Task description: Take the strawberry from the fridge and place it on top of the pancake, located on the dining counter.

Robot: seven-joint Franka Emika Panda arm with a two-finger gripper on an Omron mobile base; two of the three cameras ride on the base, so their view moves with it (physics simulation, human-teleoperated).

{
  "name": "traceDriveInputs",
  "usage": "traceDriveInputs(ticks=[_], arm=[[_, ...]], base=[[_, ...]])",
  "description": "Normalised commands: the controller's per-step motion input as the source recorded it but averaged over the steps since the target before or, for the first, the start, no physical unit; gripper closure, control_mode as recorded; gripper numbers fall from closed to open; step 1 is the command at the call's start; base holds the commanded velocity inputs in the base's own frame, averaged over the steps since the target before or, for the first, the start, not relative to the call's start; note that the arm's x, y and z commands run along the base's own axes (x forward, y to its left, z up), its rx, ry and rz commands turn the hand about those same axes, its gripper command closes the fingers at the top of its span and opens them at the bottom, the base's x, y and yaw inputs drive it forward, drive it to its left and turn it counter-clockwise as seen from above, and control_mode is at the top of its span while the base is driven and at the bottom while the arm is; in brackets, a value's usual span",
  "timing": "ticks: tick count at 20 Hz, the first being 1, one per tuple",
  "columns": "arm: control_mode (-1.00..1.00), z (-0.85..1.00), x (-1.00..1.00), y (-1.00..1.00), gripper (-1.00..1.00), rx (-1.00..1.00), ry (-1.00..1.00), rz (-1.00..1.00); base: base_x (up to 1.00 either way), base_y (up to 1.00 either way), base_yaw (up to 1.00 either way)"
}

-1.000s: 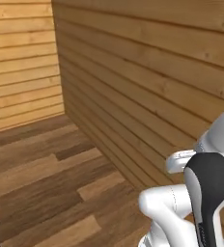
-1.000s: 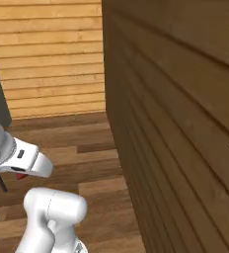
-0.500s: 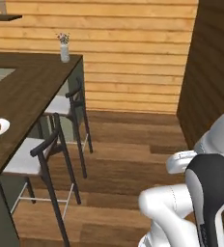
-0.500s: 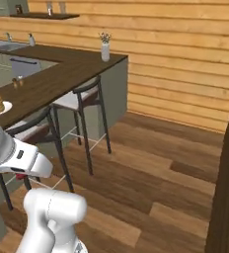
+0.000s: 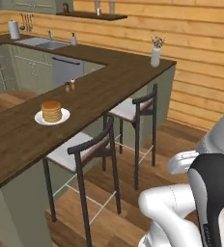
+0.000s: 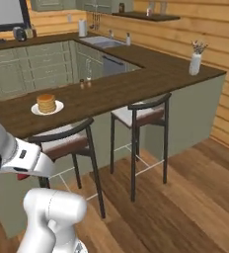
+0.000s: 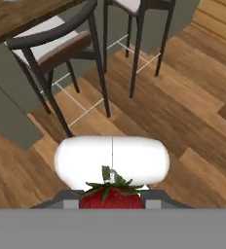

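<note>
strawberry [image 7: 113, 197] lower half cut off at the hand view's bottom; fingertips hidden.

Both base views look forward and down at the counter [image 5: 109, 87] and pancake [image 6: 46, 103]; hand view faces the floor [image 7: 183, 97]

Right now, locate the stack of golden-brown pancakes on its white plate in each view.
Left base view: pancake stack at centre-left, on the dark wooden dining counter.
Right base view: pancake stack at upper left, same counter.
Hand view: no pancakes here.
Shared landmark: white vase at the counter's far end.
</note>
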Motion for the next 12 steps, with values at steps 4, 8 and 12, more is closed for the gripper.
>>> traceDriveInputs(ticks=[4,8,12], arm=[[1.00,0.00,0.00,0.00,1.00,0.00,0.00,0.00],[1.00,0.00,0.00,0.00,1.00,0.00,0.00,0.00],[1.00,0.00,0.00,0.00,1.00,0.00,0.00,0.00]], base=[[0.88,-0.34,0.75],[0.78,-0.27,0.79],[0.69,-0.35,0.79]])
